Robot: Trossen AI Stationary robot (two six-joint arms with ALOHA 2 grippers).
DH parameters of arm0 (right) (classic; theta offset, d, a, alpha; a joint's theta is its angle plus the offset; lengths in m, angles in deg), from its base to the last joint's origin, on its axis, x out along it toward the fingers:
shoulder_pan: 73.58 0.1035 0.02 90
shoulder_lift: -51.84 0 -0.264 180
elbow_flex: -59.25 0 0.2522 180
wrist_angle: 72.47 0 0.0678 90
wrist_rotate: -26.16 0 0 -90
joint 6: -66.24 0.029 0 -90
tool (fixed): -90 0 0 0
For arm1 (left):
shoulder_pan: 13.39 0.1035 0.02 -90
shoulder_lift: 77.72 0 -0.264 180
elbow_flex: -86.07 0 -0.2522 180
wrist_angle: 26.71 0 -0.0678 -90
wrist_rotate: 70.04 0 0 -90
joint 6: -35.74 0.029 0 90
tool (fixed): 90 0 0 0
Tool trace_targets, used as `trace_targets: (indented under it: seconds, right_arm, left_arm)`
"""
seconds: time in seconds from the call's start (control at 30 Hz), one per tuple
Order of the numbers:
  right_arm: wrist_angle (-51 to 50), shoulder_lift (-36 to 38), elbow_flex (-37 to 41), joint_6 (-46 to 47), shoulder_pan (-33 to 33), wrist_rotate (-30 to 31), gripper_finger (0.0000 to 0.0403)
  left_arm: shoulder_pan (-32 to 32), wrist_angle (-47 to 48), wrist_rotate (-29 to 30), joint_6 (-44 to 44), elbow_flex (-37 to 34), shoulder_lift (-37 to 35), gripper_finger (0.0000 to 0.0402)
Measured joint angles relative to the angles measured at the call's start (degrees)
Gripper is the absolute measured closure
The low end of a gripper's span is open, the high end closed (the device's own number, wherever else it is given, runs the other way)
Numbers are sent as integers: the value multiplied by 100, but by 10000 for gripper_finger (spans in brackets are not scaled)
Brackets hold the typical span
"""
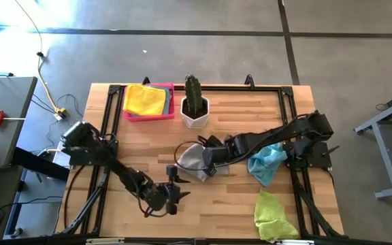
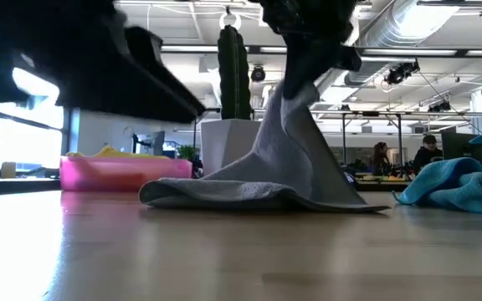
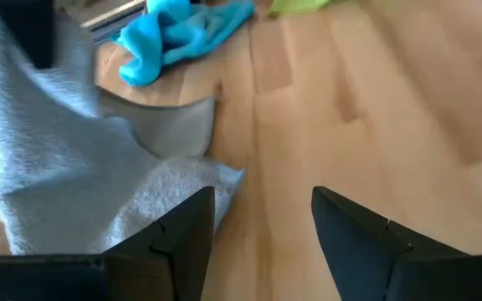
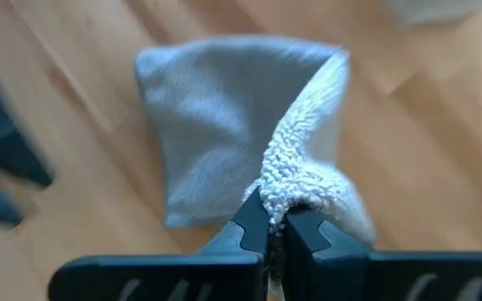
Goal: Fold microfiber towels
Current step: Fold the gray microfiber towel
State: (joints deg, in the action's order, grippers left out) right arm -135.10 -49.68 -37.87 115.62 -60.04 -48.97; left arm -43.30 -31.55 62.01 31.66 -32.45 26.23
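— So, how many towels are in sight?

— Five, counting from above: one grey towel (image 1: 194, 160) mid-tabletop, one light blue towel (image 1: 267, 162) crumpled just to its right, one lime green towel (image 1: 275, 216) near the front right edge, and one yellow towel (image 1: 145, 99) lying over a grey-blue one in the pink tray (image 1: 136, 116) at the back.

— Anything else on the tabletop (image 1: 237, 204)?

— One cactus (image 1: 194, 95) in one white pot (image 1: 195, 116), just beside the tray. Two arms, one tool each.

— Where is the grey towel relative to the tools?

— The right tool (image 4: 276, 230) has its fingers pinched tight on a bunched edge of the grey towel, right at its tip. In the low view that edge is drawn up into a peak while the rest of the cloth lies spread flat on the wood.

— And the left one?

— The left tool (image 1: 172, 194) sits low at the front, just short of the grey towel's near edge. Its fingers (image 3: 182, 242) stand apart with bare wood between them, holding nothing; the towel's corner lies just beside one finger.

— The blue one?

— Well clear of both tools' tips, under the right arm's forearm in the overhead view.
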Motion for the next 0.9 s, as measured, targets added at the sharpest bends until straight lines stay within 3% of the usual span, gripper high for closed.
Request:
trace_targets:
  seconds: [0.13,0.3,0.47,0.9]
  right_arm:
    - [355,0,465,126,3,-290,403]
    - [586,0,793,178,-2,-296,403]
    - [895,0,932,149,-1,-305,403]
    - [1553,0,934,-197,8,-305,403]
  left_arm:
    - [137,-748,327,328,74,583,211]
    - [431,-845,305,472,509,1065,211]
    - [726,-643,-412,624,806,1374,211]
    - [1352,276,-661,-61,1036,1486,213]
